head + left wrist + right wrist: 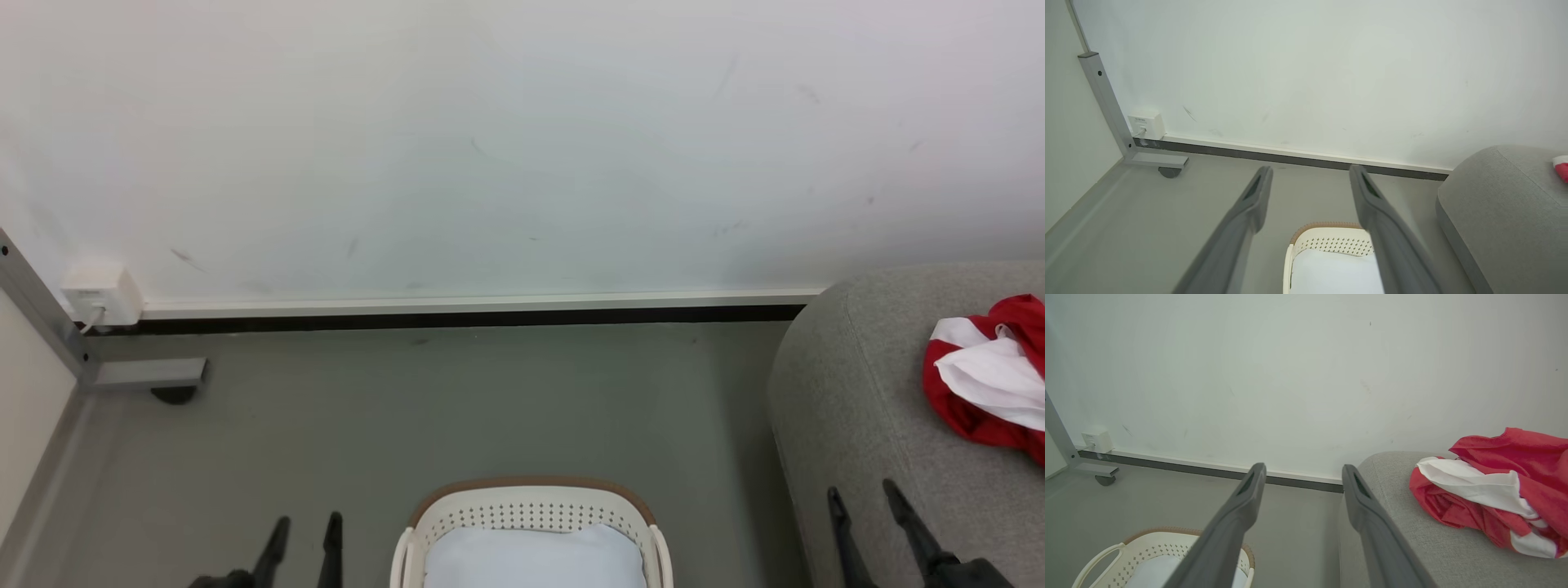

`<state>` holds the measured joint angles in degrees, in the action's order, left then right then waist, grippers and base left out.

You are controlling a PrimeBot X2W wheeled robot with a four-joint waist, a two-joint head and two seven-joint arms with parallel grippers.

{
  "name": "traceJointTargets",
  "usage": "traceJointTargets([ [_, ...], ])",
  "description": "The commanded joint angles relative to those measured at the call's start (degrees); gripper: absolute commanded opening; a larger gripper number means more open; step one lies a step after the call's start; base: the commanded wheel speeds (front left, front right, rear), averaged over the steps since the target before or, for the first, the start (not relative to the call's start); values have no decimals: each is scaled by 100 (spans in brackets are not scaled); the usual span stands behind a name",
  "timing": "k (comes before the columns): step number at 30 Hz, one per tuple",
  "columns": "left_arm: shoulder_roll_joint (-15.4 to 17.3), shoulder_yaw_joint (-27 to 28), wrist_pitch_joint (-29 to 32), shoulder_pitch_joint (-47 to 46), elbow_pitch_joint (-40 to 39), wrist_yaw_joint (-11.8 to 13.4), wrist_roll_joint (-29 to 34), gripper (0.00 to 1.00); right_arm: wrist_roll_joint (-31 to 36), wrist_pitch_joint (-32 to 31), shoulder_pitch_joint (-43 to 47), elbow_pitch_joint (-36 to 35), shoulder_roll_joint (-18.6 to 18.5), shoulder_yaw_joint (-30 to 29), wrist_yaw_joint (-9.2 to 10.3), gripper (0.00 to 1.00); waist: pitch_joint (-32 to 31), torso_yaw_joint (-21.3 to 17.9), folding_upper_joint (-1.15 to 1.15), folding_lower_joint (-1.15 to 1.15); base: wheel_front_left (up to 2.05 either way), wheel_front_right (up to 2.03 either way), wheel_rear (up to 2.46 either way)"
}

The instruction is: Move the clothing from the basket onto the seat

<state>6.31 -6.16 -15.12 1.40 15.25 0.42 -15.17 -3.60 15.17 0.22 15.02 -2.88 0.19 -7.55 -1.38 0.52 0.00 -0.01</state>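
As clothing [992,376] lies on seat [857,408], basket [531,514] nearby

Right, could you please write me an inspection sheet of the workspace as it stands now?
Surface: plain grey floor, with the basket standing on it.
Job's things: red fabric clothing with white bands lies crumpled on the light grey woven sofa seat; oval cream-white perforated plastic basket with brown rim stands left of the seat, apart from it.
Clutter: pale white-blue sheet lies in the basket.
Grippers: left gripper and right gripper are both open, fingers holding nothing; the right one is by the seat.
Cables: short pale lead at the white wall box.
Surroundings: scuffed white wall, dark skirting strip, grey metal frame leg on a castor at the left.
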Motion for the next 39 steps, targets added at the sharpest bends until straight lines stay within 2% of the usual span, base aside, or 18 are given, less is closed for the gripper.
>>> traceJointTargets([
  [1, -11, -6, 1, 8, 40, 6, -7, 0, 2, 0, 3, 33, 3, 0, 0, 0, -1, 1, 0, 1, 0, 0, 0],
  [6, -68, -14, 40, 61, 262, -3, -98, 0, -95, -35, 55, 245, 38, -15, 0, 0, -1, 2, 0, 1, 0, 0, 0],
  [26, -139, 336, 611, -174, 149, -216, -2153, 0, -2462, -608, -145, 135, 23, -194, 2, 0, 25, -7, 0, 1, 0, 0, 0],
  [39, -177, 513, 902, -293, 92, -327, -3200, 0, -3657, -900, -247, 85, 14, -285, 3, 0, 42, -13, 0, 1, 0, 0, 0],
])
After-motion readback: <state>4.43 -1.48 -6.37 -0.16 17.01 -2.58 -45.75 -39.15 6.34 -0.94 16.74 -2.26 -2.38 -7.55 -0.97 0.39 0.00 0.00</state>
